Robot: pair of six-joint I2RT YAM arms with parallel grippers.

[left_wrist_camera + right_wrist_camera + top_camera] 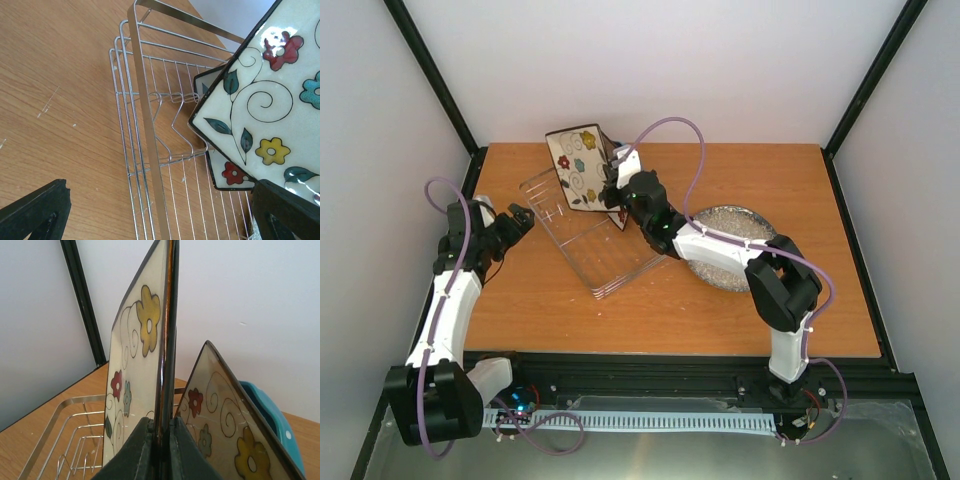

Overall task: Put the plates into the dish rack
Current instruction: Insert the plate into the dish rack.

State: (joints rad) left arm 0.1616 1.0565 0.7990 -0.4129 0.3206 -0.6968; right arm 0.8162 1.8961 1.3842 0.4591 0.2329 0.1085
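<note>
**Top external view:** the right gripper [613, 182], clenched on a square cream flowered plate [576, 168], holds it on edge over the far end of the wire dish rack [595, 245]. A round grey speckled plate [730, 250] lies on the table [770, 170] right of the rack, partly under the right arm. The left gripper [517, 222] is beside the rack's left side, released and empty.

**Left wrist view:** a second square plate [227, 175] sits in the rack behind the held one.

**Right wrist view:** the fingers [132, 450] pinch the held plate's dark rim. The second square plate leans at right, with a blue dotted plate [272, 410] behind it.
</note>
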